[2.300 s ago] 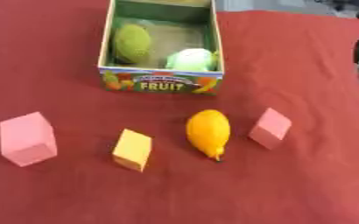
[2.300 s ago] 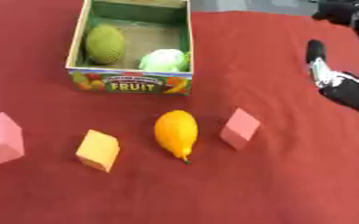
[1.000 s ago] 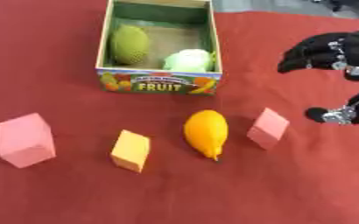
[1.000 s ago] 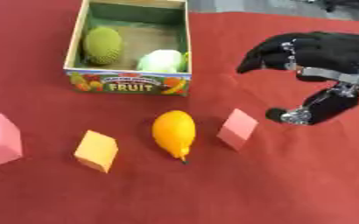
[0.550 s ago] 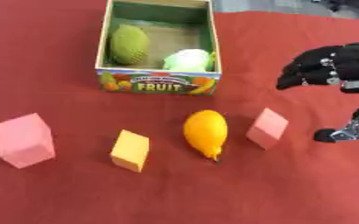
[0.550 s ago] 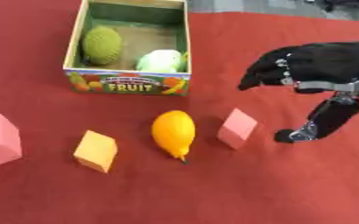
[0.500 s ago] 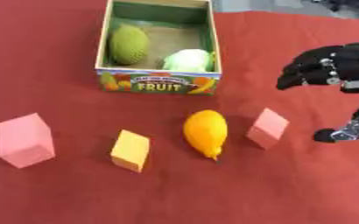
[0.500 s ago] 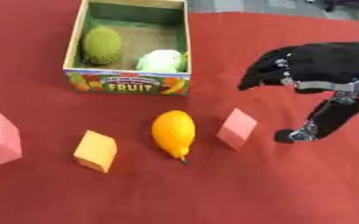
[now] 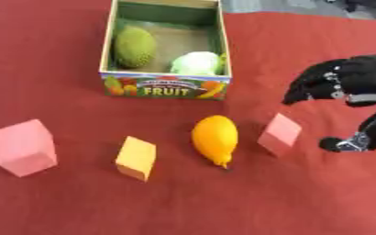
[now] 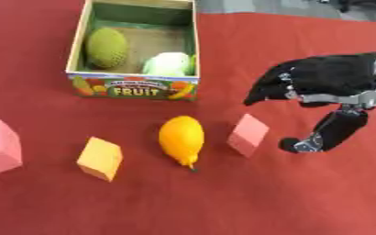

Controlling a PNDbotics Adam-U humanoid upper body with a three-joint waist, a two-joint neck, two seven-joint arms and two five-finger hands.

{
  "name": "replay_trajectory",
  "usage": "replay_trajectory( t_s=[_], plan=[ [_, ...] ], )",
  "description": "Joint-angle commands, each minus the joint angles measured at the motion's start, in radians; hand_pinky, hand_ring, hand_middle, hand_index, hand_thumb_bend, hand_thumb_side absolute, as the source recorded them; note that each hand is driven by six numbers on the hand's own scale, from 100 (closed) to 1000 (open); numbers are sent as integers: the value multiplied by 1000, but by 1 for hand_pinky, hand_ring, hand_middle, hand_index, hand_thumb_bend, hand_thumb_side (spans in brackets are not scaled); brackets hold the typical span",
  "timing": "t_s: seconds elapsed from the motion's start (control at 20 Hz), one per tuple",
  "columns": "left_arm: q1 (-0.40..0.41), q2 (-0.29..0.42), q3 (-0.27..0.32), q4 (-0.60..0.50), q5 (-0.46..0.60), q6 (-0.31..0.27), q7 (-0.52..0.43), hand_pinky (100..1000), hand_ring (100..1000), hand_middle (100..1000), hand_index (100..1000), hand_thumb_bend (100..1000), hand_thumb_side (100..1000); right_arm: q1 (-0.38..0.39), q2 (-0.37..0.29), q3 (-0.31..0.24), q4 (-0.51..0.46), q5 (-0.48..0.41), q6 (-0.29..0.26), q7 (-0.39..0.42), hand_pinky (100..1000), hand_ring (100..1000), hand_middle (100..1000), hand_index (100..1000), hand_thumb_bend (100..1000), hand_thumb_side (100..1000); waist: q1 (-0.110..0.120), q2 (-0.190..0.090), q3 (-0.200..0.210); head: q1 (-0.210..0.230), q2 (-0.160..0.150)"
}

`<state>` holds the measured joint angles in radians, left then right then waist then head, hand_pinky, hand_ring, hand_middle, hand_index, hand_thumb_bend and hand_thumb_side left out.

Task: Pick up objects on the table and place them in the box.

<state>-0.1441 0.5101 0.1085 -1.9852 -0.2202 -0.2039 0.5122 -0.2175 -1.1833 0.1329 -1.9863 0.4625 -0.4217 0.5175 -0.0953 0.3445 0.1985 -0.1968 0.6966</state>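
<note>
Small pink block (image 10: 248, 134): on the red counter (image 10: 223, 197), flat on a face, turned at an angle, just right of the lemon (image 10: 181, 137), in front of the box (image 10: 135, 87). Nearest loose item to my right hand (image 10: 323, 85), so I judge it the next pick.

Right hand: hovers just right of the block, above the counter, not touching it. Fingers droop forward and down, thumb hangs low beside the block's right face; spread apart, holding nothing. The gap between thumb and fingers faces the block, which suits a pinch across its 2 side faces.

Lemon: lies lengthwise, stem tip toward me, apart from the block. Orange block (image 9: 136, 157) sits left of it; large pink block (image 9: 25, 147) is far left. All 4 lie in a loose row before the box, within reach.

Box: open top, "FRUIT" front. Holds a green bumpy fruit (image 9: 135, 46) at left and a pale green one (image 9: 194, 64) at right; floor space remains behind them.

Left hand: not visible.
</note>
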Motion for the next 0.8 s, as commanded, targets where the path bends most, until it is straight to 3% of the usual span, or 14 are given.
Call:
replay_trajectory(
  t_s=[0.05, 0.55, 0.8],
  plan=[
    [-11, 15, 0, -15, 8, -1, -5, 752, 784, 741, 970, 398, 742, -12, -18, 7, -14, -15, 17, 18, 939, 915, 855, 945, 285, 380, -11, -22, 2, -9, -9],
    [-17, 7, -6, -15, 14, -1, -13, 751, 783, 739, 971, 394, 744, -67, 4, 52, -14, -44, 50, 70, 936, 912, 860, 949, 251, 388, -12, -14, 12, -18, -14],
    [-19, 4, -8, -15, 17, -1, -16, 751, 784, 740, 971, 392, 744, -90, 14, 63, -14, -45, 68, 86, 935, 911, 859, 948, 280, 387, -13, -11, 17, -25, -17]
  ],
)
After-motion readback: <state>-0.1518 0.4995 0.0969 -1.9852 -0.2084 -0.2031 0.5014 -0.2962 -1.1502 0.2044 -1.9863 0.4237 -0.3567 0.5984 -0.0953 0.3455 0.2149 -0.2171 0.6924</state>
